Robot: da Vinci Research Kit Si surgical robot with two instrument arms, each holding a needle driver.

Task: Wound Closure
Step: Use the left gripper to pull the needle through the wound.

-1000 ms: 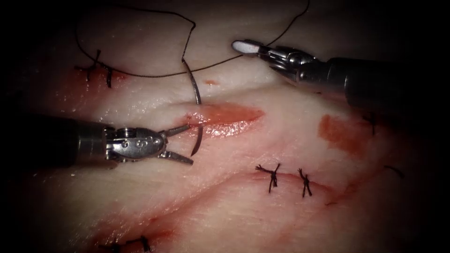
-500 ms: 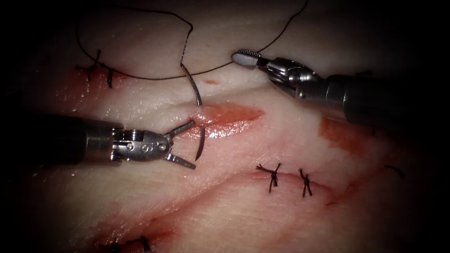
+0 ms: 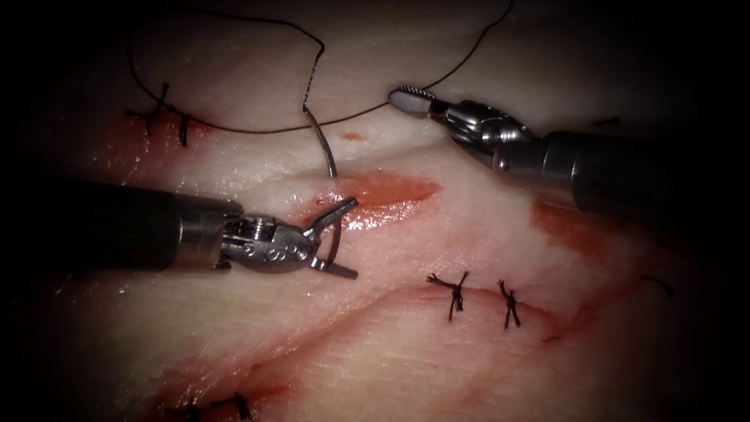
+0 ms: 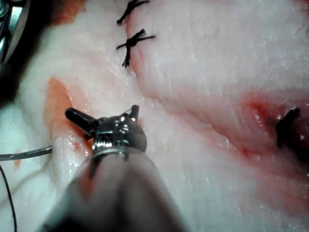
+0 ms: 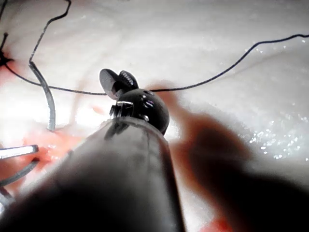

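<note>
In the endoscope view, at centre, the needle [image 3: 331,160] is seen passed through the cut [image 3: 383,195], its emerged tip straddled by the left tool [image 3: 341,238]'s open, empty fingers, seemingly for grasping; in the left wrist view those fingers [image 4: 77,116] are spread; in the right wrist view the right tool [image 5: 118,82] is slightly parted, empty, by the thread [image 5: 217,75].

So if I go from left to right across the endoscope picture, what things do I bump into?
Old stitch → left tool, its open jaws around the needle's emerged tip → needle passing through the tissue at the cut → right tool, holding nothing → two stitch knots.
</note>
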